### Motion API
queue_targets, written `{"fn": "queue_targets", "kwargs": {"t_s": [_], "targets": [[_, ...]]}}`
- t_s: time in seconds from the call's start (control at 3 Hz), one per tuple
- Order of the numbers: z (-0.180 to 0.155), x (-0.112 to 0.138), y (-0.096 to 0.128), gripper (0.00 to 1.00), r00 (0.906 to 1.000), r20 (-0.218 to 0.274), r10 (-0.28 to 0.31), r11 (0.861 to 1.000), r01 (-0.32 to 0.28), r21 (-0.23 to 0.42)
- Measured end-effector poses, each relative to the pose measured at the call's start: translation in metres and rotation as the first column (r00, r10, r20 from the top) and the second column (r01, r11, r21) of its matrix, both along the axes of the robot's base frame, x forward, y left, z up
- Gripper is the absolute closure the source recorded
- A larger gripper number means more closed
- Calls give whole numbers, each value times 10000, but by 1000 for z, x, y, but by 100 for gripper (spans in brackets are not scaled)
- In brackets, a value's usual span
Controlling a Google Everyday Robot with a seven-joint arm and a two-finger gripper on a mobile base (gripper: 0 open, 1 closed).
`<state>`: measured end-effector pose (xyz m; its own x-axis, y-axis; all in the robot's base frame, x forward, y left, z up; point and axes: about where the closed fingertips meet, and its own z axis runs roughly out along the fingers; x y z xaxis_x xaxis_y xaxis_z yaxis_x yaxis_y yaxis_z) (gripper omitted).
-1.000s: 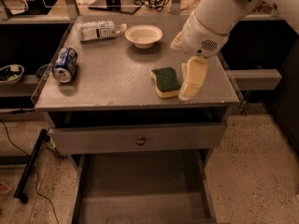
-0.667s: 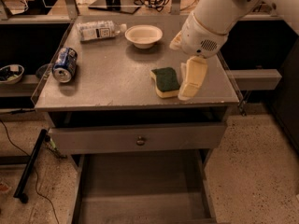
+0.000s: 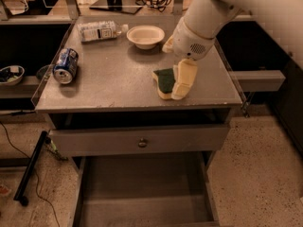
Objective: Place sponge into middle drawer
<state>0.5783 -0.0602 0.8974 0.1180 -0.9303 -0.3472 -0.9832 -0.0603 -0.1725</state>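
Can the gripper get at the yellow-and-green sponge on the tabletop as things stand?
Probably yes: the cream gripper is above the right edge of the yellow foam sponge with green scrub face. The white bowl sits apart behind; nothing lies between.

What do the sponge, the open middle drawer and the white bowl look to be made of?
The sponge: soft yellow foam with a dark green scrub face, matte. The middle drawer: likely sheet metal, grey, dull sheen on its bare floor. The white bowl: matte, thin rim, perhaps paper or plastic. The gripper is above the sponge, front right of the tabletop.
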Motion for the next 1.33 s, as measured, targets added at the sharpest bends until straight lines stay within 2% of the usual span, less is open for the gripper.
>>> {"fn": "queue_targets", "kwargs": {"t_s": [0.33,0.67,1.0,1.33], "targets": [[-18,27,23,0,9982,-231,550,9982,-545,230],[-24,28,21,0,9983,-339,467,9985,-457,304],[-53,39,15,0,9956,-891,273,9982,-224,550],[-67,41,12,0,9943,-1062,111,9980,-43,637]]}}
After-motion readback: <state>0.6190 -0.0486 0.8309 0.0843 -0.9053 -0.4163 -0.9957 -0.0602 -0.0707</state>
